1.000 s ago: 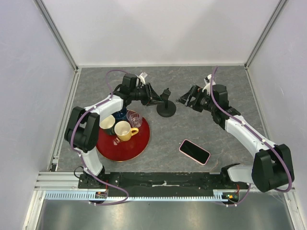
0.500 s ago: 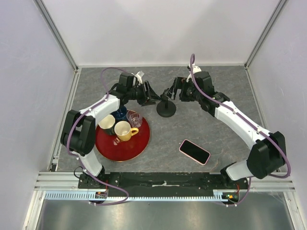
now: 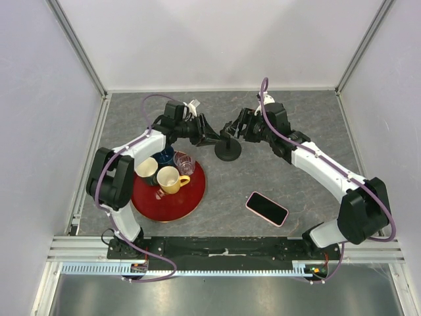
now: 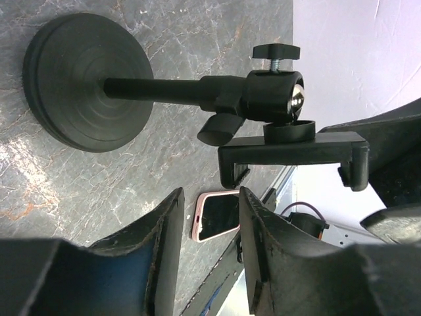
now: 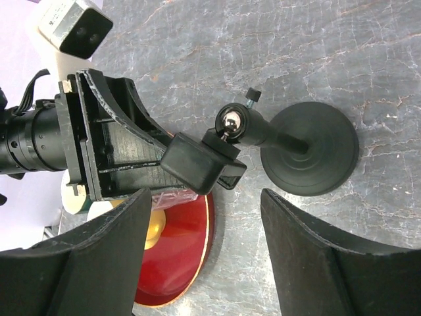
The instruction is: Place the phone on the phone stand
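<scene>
Both arms crowd stand [image 3: 228, 151] head. Left fingers [image 4: 164, 243] parted, empty; right fingers [image 5: 299, 243] spread, empty. Risk: collision topples stand. Phone [image 3: 267, 208] untouched, 5 o'clock of stand.

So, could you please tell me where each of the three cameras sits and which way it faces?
Top external: above and behind the robot, looking down on the grey marbled table; both arms show, left gripper and right gripper flanking the small black disc-based phone stand.
Left wrist: looks past its own dark fingers at the stand, side on.
Right wrist: looks down between its own fingers onto the stand.
Shared: top and left wrist both show the pink-rimmed black phone.
</scene>
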